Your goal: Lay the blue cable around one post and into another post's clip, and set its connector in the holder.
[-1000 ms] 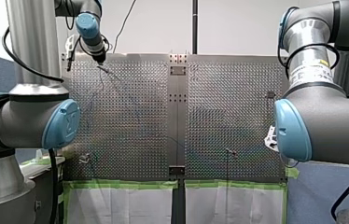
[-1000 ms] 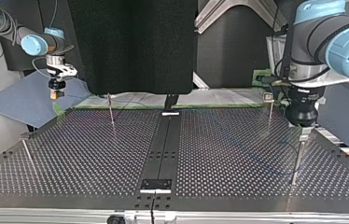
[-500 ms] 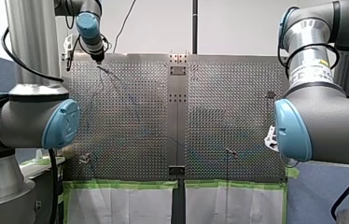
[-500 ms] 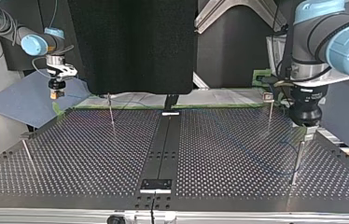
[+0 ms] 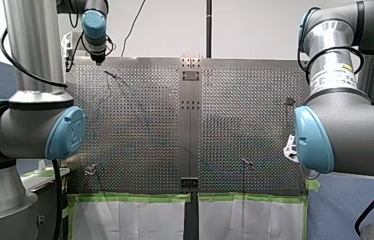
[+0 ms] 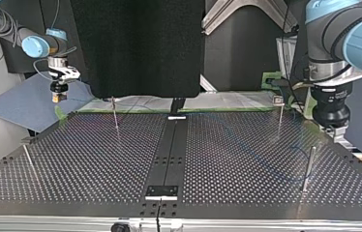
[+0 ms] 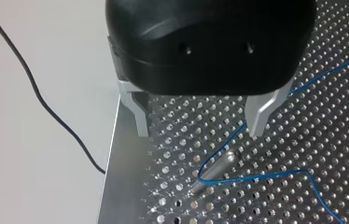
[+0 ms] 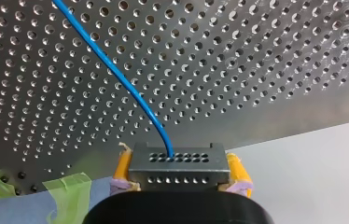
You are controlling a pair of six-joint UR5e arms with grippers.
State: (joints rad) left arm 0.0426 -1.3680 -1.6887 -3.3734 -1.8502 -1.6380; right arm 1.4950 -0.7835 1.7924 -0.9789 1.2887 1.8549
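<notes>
Wide open and empty, my left gripper [image 7: 198,133] is a rounded black housing with two bare metal fingers [image 7: 140,116]. It touches nothing. In the top view it hangs at 3 o'clock, over the table's edge and apart from the post below it. My right gripper [image 8: 178,165] is clamped on the connector, one yellow pad [image 8: 122,168] on each side. In the top view it hovers at 10 o'clock, beyond the table's far corner.

The table [image 6: 97,159] is flat, shiny metal, drilled all over with rows of small round holes, and a dark strip runs down its middle. The post [image 7: 217,170] is a thin, smooth metal rod standing upright on the table, just ahead of the left gripper's fingers. The connector [image 8: 177,179] is a small grey metal block with two rows of tiny holes. The cable [image 8: 116,77] is thin, blue and glossy. It leaves the top of the connector and arcs away over the table. In the left wrist view it bends round the post and runs off to the right at both ends.
</notes>
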